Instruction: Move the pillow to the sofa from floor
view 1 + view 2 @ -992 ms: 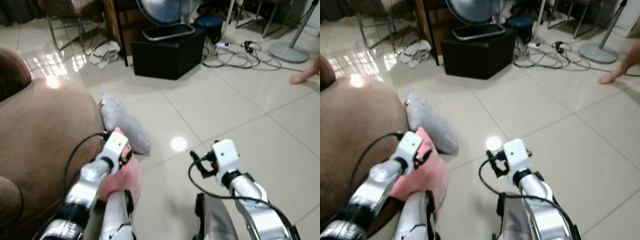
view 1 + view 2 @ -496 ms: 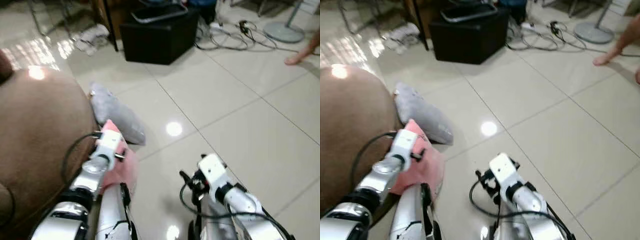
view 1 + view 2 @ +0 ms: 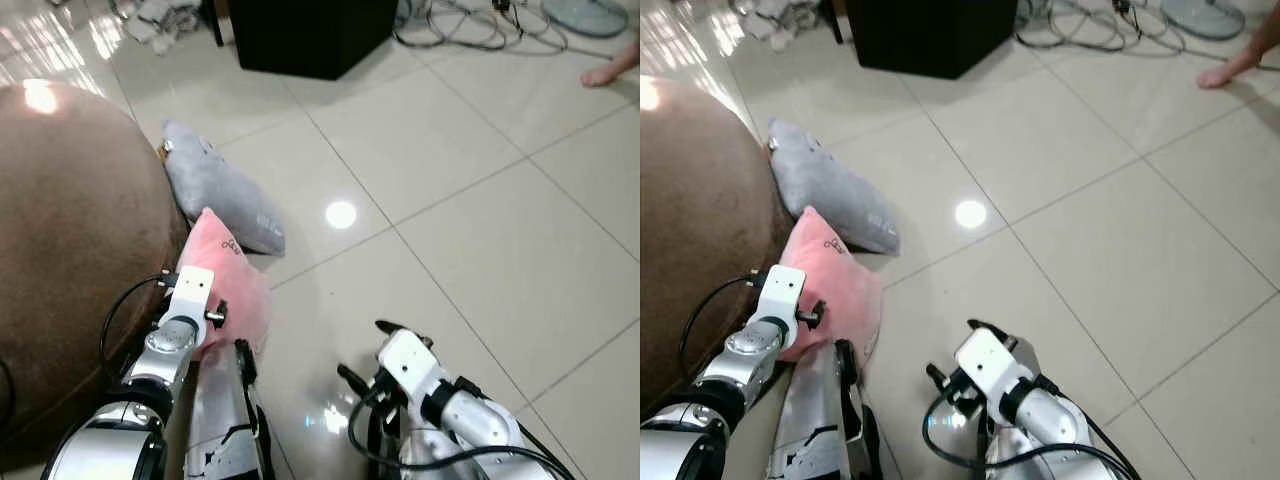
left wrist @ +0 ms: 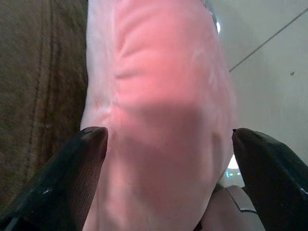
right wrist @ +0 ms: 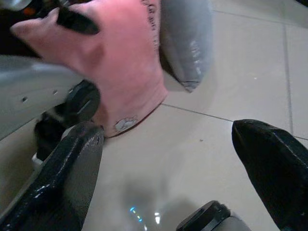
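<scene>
Left eye view shows the soft pink fabric pillow (image 3: 228,285) standing on its edge on the glossy beige tiled floor (image 3: 480,200), leaning against the rounded side of the brown upholstered sofa (image 3: 70,230). Just behind it lies a grey fabric pillow (image 3: 215,185), also on the floor and touching the sofa side.

The left end effector (image 4: 163,144) is at the pink pillow. In the left wrist view its two black fingers (image 4: 72,163) stand wide apart with the pink fabric between them, but it is not certain that they press on it; it looks more like they are placed around the pillow than closed on it. In the head views the left wrist sits right at the lower part of the pillow, beside the sofa.

The right end effector (image 5: 168,173) hangs low over the tiles, near the pink pillow but apart from it. Its fingers are spread wide and hold nothing.

As a judgement, the task is at an early stage. No pillow is on the sofa seat yet; both rest on the floor. What is left is to close the left fingers on the pink pillow, lift it, carry it over the rounded sofa side and release it on the cushion. A person's bare foot (image 3: 610,72) is far away by the cables.
</scene>
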You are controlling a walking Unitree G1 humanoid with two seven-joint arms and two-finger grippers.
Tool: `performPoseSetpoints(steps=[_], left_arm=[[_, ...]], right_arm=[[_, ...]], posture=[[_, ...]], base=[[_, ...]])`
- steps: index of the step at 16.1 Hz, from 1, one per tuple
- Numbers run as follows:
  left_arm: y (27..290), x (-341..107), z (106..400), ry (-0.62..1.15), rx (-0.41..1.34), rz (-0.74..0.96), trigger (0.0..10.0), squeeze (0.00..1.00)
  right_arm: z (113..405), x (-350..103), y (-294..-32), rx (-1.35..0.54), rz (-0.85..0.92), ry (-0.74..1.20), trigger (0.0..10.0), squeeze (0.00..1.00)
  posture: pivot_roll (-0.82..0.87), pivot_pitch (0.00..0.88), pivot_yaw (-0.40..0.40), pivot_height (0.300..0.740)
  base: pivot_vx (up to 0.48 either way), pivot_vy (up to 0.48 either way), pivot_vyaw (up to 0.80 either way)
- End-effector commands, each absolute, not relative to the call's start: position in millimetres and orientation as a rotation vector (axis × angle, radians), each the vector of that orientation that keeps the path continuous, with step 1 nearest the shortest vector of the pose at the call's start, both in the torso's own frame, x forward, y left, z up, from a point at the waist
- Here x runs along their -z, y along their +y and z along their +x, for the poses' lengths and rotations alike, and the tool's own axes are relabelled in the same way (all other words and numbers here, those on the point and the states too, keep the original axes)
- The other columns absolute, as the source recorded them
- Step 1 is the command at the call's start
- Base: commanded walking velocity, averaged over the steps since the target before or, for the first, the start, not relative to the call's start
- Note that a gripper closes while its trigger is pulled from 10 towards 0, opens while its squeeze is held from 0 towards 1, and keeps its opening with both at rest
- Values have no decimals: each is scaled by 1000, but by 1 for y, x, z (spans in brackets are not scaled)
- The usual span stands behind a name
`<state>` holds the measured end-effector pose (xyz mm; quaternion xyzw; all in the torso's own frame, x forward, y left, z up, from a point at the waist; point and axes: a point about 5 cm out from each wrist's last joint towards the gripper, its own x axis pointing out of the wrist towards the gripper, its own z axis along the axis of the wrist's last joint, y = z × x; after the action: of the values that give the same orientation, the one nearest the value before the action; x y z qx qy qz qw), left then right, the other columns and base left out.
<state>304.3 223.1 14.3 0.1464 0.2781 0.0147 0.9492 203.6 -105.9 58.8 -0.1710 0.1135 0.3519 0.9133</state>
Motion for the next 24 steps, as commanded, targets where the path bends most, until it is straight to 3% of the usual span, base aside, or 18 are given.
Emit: performPoseSetpoints(steps=[1,6,7,9,24], left_arm=[[226,-8,298,595,-48,300,10000,0],[234,-4,294,628,-67,406,10000,0],[234,-4,294,628,-65,414,8431,0],[232,-4,295,628,-61,416,0,0],[227,-6,298,620,-55,375,0,0]], right_arm=[[204,-64,-106,-710,-359,202,10000,0],[195,-67,-107,-733,-373,200,10000,0],[195,-67,-107,-733,-373,202,10000,0],[195,-68,-107,-734,-374,205,10000,0],[195,-65,-106,-749,-392,216,10000,0]], posture=[[-93,333,5,565],[-103,358,1,565],[-104,359,1,565],[-105,365,-2,565],[-105,364,-7,565]], base=[[0,0,0],[0,0,0],[0,0,0],[0,0,0],[0,0,0]])
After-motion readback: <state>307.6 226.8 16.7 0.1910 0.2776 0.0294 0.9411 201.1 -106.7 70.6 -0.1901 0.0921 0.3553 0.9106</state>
